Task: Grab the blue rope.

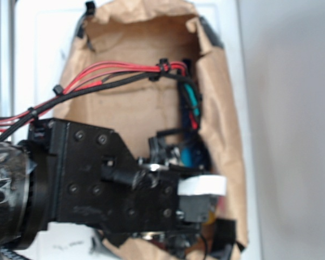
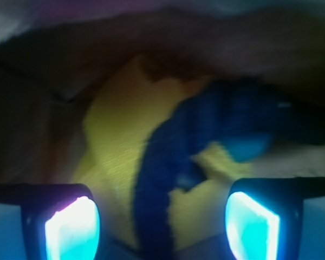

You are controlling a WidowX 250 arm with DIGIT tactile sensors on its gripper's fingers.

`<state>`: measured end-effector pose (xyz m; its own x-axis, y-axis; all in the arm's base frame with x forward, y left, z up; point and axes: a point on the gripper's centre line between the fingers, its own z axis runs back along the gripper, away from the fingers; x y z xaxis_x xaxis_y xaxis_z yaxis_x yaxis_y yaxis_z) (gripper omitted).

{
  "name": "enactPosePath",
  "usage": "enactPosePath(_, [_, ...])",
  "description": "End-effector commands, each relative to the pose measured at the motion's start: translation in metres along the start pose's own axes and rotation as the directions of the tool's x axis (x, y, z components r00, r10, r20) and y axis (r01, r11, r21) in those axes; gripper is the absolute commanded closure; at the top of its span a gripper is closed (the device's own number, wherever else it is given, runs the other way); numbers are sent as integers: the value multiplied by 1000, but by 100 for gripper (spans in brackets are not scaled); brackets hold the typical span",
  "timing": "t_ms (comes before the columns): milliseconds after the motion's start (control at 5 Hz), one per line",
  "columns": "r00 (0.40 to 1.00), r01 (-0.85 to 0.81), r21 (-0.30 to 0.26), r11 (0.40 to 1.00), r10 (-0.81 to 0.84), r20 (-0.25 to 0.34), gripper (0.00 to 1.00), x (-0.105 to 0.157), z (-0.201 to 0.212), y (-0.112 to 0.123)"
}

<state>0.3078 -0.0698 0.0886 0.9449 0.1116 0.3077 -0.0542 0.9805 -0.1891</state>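
End effector [image 2: 162, 222] reaches inside the paper bag [image 1: 227, 108], fingers spread wide, holding nothing. Blue rope [image 2: 157, 179] curves over a yellow cloth [image 2: 119, 141] and runs between the two pads, seemingly lined up so a closing pinch would catch it.

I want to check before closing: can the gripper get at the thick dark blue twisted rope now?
Probably yes. In the wrist view the thick dark blue twisted rope runs between the open gripper's two fingers, lying on yellow cloth, with nothing covering it.
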Motion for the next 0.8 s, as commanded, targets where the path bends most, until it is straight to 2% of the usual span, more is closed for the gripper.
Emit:
enactPosePath(0, [997, 8, 50, 999, -11, 74, 0, 28, -13, 9])
enactPosePath(200, [999, -16, 87, 996, 12, 45, 86, 26, -20, 12])
enactPosePath(400, [999, -24, 74, 997, 21, 45, 100, 27, -13, 14])
enactPosePath(600, [999, -40, 63, 997, 39, 13, 100, 32, 1, 23])
